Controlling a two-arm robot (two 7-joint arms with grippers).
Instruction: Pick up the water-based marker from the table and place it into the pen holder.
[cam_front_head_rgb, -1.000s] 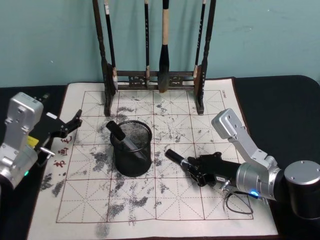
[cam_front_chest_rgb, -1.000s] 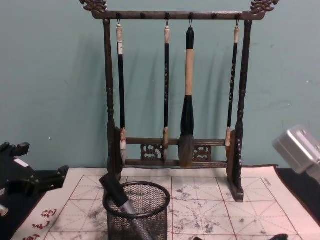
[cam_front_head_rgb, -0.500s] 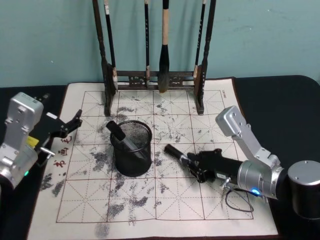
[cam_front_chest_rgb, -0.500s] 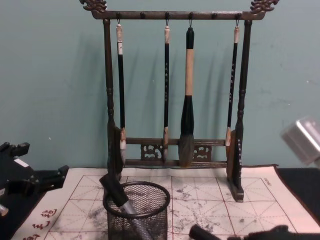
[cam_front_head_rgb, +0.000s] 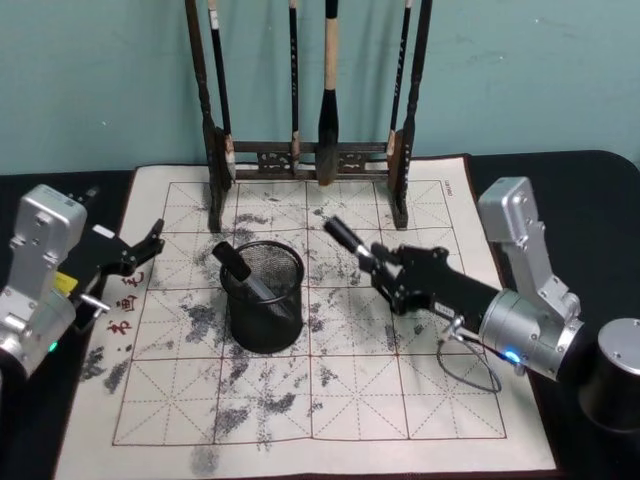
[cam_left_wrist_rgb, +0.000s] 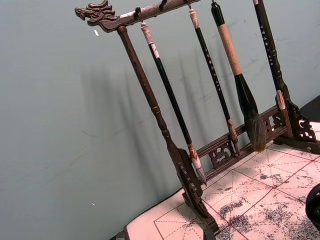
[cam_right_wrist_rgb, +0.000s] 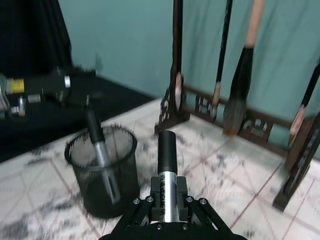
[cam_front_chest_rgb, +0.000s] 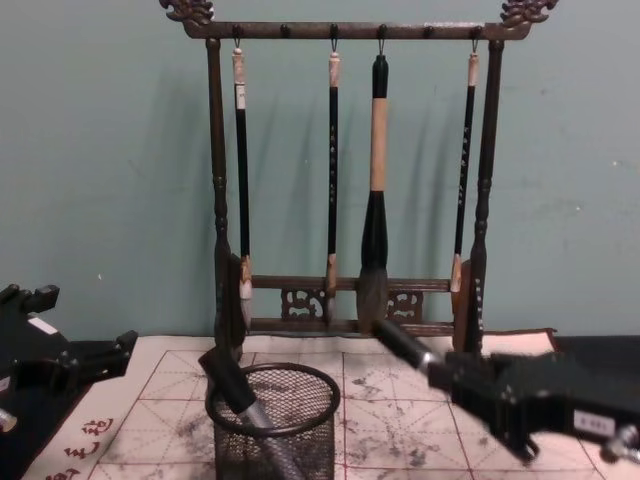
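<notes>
The water-based marker (cam_front_head_rgb: 347, 242), black-capped with a silver barrel (cam_right_wrist_rgb: 166, 195), is held in the air by my right gripper (cam_front_head_rgb: 386, 268), which is shut on its barrel. Its cap points toward the back left, above the mat and right of the pen holder (cam_front_head_rgb: 262, 297). The chest view puts the marker (cam_front_chest_rgb: 397, 347) higher than the holder's rim (cam_front_chest_rgb: 273, 398). The holder, a black wire-mesh cup, holds another dark marker (cam_front_head_rgb: 238, 268) leaning inside. My left gripper (cam_front_head_rgb: 148, 250) stands open at the mat's left edge, apart from the holder.
A tall dark wooden brush rack (cam_front_head_rgb: 312, 160) with several hanging brushes stands at the back of the white grid mat (cam_front_head_rgb: 330, 400). In the left wrist view the rack (cam_left_wrist_rgb: 172, 150) is close. A cable (cam_front_head_rgb: 470, 370) loops from the right arm.
My right gripper has lifted the marker off the mat and carried it up and toward the back, nearer the holder's height. The left arm has not moved.
</notes>
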